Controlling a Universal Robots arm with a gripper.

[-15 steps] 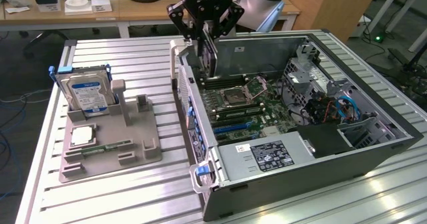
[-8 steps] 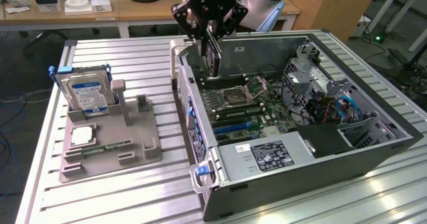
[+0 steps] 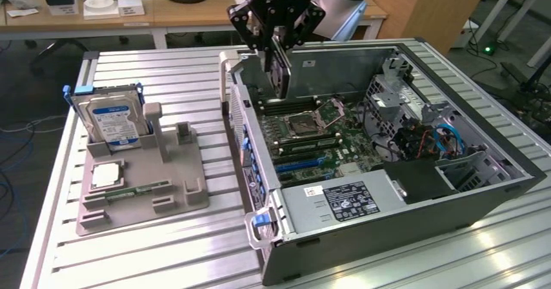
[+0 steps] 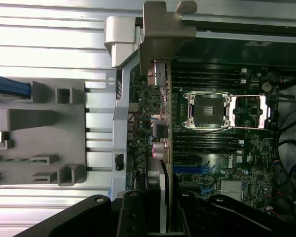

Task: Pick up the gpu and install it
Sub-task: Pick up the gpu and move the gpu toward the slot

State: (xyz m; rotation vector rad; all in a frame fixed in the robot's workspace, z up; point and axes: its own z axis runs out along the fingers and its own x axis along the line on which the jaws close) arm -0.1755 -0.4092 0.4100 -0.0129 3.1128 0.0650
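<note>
The gripper (image 3: 277, 42), clamped on the gpu (image 3: 280, 76), holds it upright over the motherboard (image 3: 323, 140) near the case (image 3: 388, 237) wall; clean seating likely demands keeping it vertical, squared to the blue slot (image 4: 187, 169).

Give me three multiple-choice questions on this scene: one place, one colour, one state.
1. Where is the gpu? A in the grey holder; B above the open computer case; C on the desk.
2. What colour is the label on the hard drive? A blue and white; B red; C yellow.
3. How is the gripper? A open, empty; B shut on the hard drive; C shut on the gpu.
Key: B, it hangs over the motherboard; A, the label shows it; C, the fingers clamp it.
</note>
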